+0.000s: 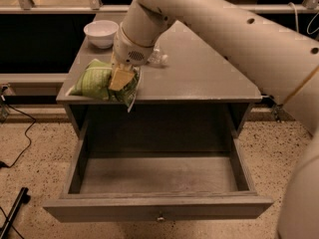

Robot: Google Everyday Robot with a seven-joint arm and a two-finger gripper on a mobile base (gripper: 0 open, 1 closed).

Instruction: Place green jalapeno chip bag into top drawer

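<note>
Half done, it seems; the gripper [121,78], jaws clamped on the green jalapeno chip bag [93,81], holds it upper left at the edge of the tabletop [199,76]; the top drawer [124,210] stands open below; lowering and release remain.

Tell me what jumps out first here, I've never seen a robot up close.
A huge white arm stretches across from the right, and its claw grips a green bag at the front left edge of the table. Right below, a wide drawer stands pulled open and bare inside. A white bowl sits at the table's back left corner.
</note>
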